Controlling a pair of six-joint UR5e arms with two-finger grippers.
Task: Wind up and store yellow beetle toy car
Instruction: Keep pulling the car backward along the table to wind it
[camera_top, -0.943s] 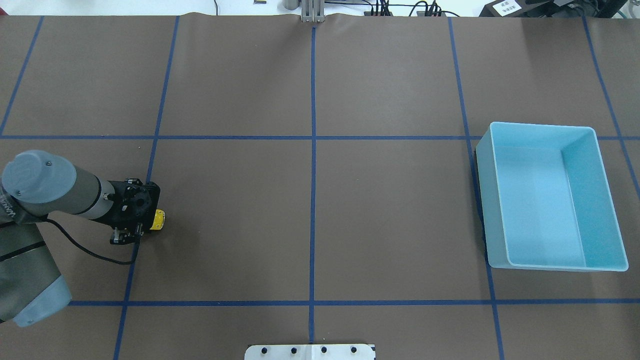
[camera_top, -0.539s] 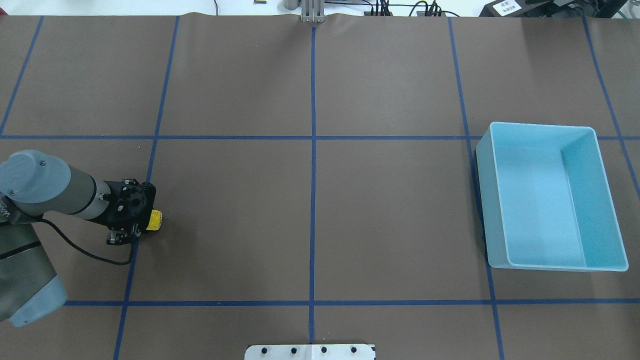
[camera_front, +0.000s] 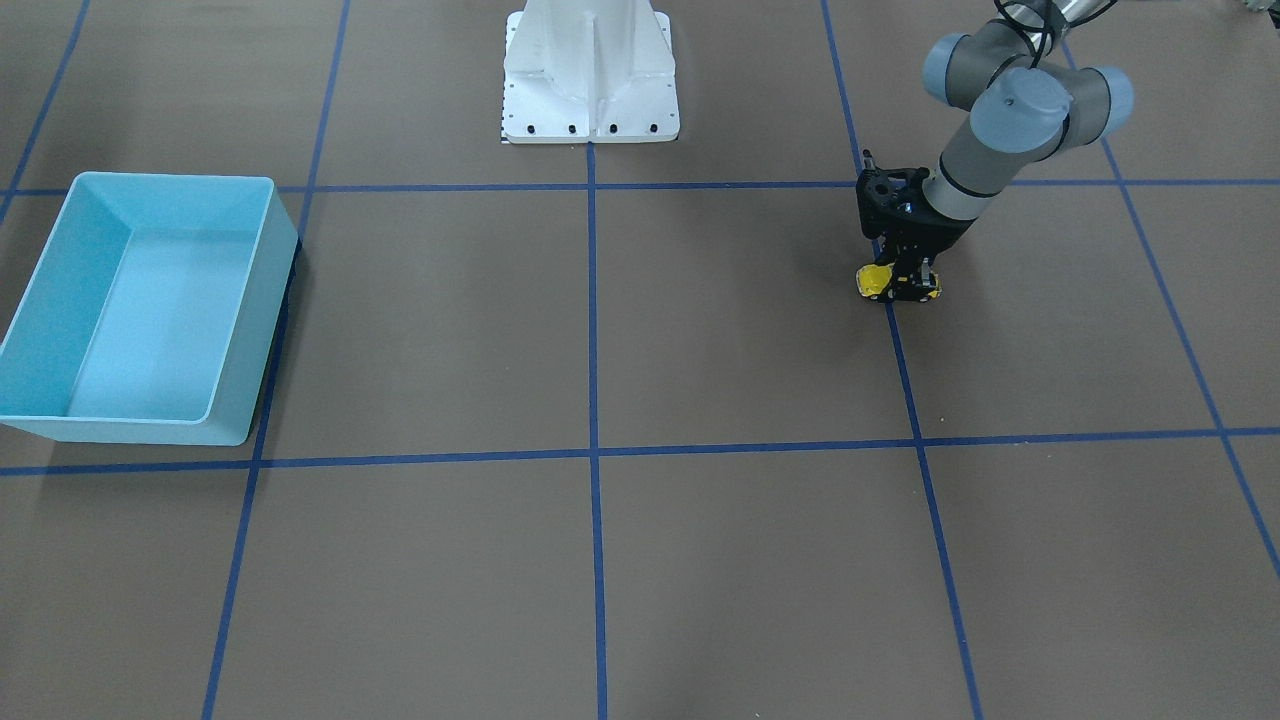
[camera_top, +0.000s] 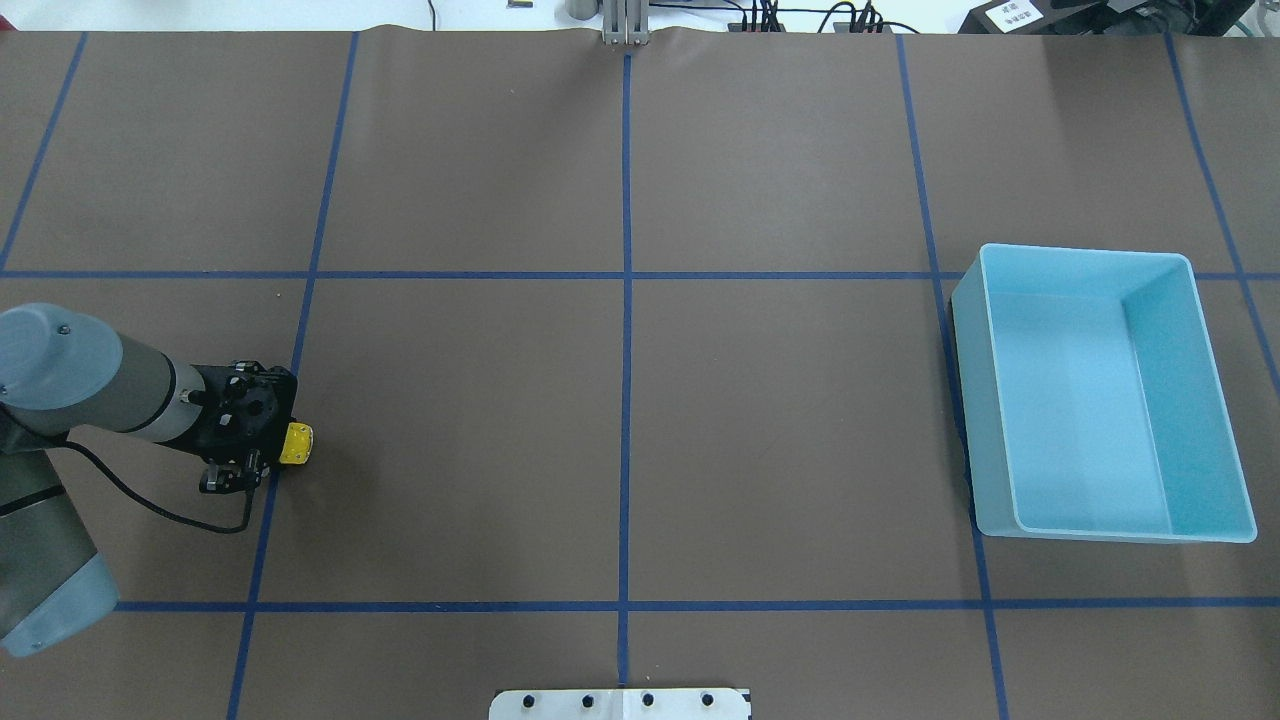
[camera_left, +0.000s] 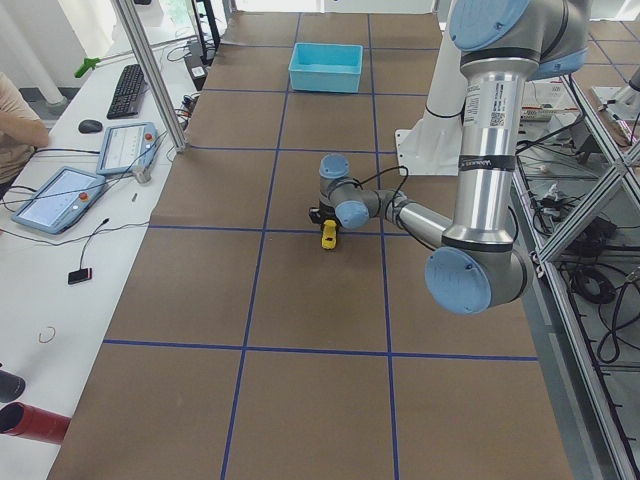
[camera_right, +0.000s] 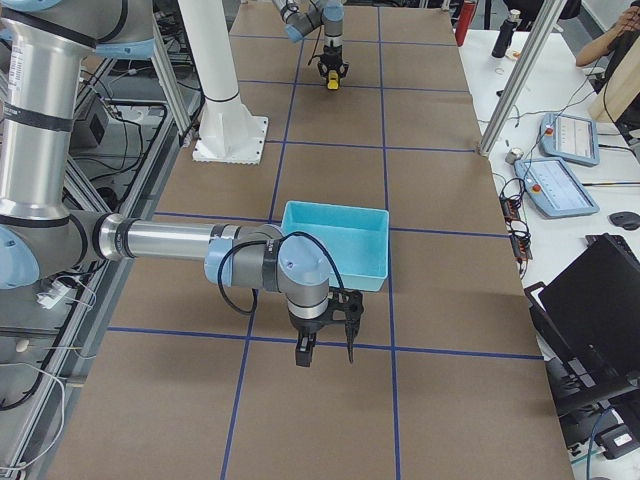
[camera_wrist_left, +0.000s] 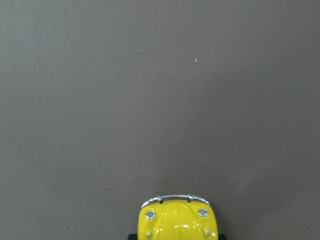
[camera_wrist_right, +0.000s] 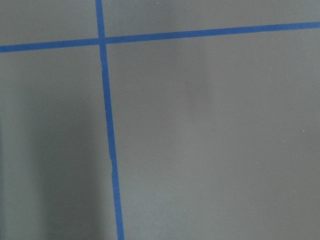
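Note:
The yellow beetle toy car (camera_top: 296, 443) sits with its wheels on the brown table at the left side. My left gripper (camera_top: 268, 450) is shut on its rear half, and its nose sticks out to the right. The car also shows in the front view (camera_front: 877, 281), held by the left gripper (camera_front: 903, 287), and its yellow hood shows in the left wrist view (camera_wrist_left: 177, 222). The light blue bin (camera_top: 985, 400) stands empty at the far right. My right gripper (camera_right: 325, 345) shows only in the exterior right view, near the bin (camera_right: 335, 268); it is wide open.
Blue tape lines divide the brown table into squares. The white robot base (camera_front: 590, 70) stands at the table's robot-side edge. Operator desks with tablets (camera_left: 60, 195) lie beyond the far edge.
My left gripper has dragged the yellow car a short way to the left along the table, keeping its hold. The bin has not moved.

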